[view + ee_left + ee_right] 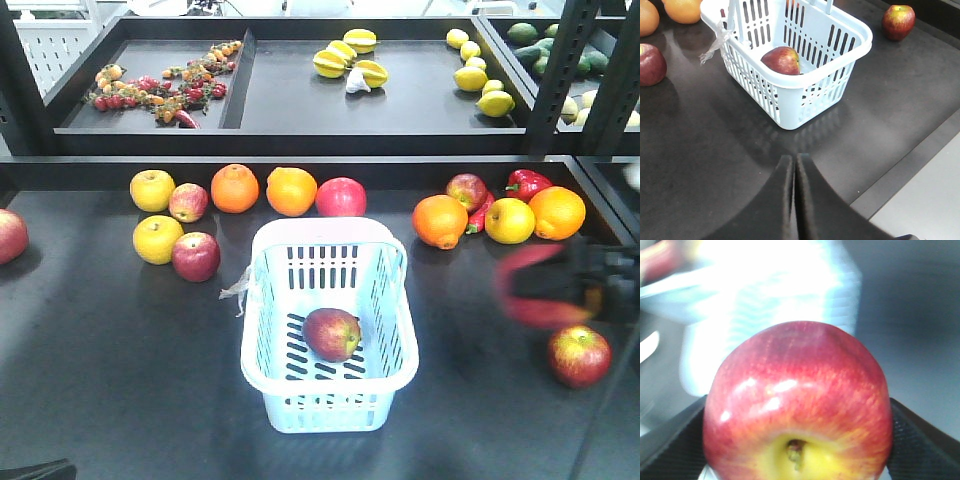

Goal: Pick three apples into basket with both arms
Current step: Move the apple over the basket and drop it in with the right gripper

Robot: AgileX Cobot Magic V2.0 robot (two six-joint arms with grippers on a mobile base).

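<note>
Our right gripper [797, 440] clamps a dark red, yellow-streaked apple [797, 405] near the pale blue slotted plastic basket [330, 410]; our left gripper [794, 172] is closed and empty. A second red apple [332, 333] lies inside, a third [578, 355] on the table right of it. We read no writing.

A shop-like produce display: black tiered shelf trays [300, 110] hold loose oranges [235, 188], lemons [470, 78], starfruit [345, 58] and chillies [160, 95] at the far side, with a pale blue shopping basket [330, 395] near.
</note>
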